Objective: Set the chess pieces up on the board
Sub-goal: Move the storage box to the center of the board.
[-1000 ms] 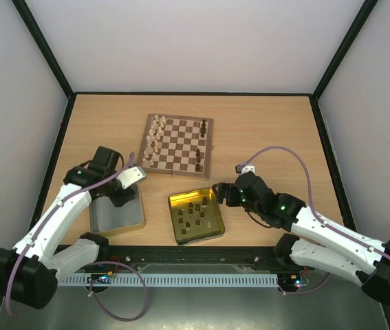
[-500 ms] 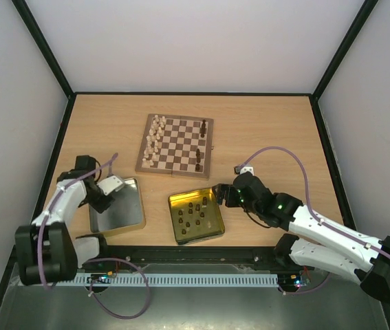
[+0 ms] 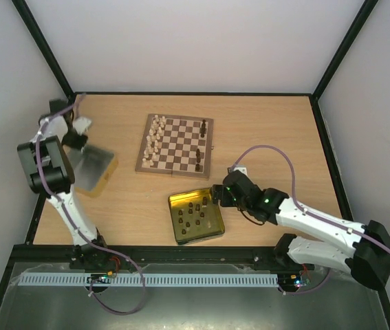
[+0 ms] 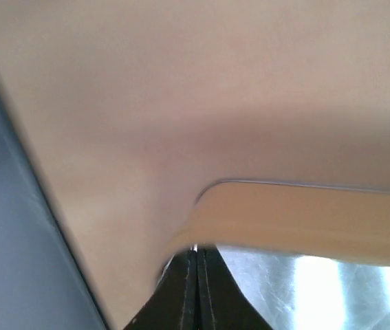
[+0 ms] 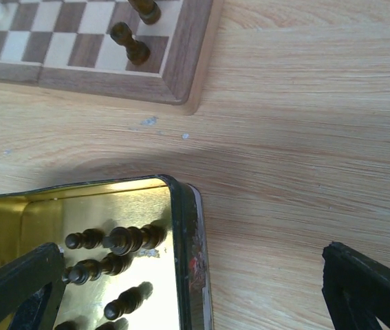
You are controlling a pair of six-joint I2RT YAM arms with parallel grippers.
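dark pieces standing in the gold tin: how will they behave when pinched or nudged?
The small dark-brown turned wooden chess pieces appear to stand upright, so they'll probably tip over when nudged. The glossy yellow-gold tin has a slick-looking floor; expect sliding. Several seem to touch, so a pinch may drag neighbours.

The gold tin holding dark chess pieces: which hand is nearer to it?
Right. The right hand hovers open over the gold tin's right rim; the left hand is far left, gripping the silver tin.

The top camera looks down from the near edge. The right wrist camera, close, shares the gold tin (image 5: 185,230) and board (image 5: 189,65) corner.
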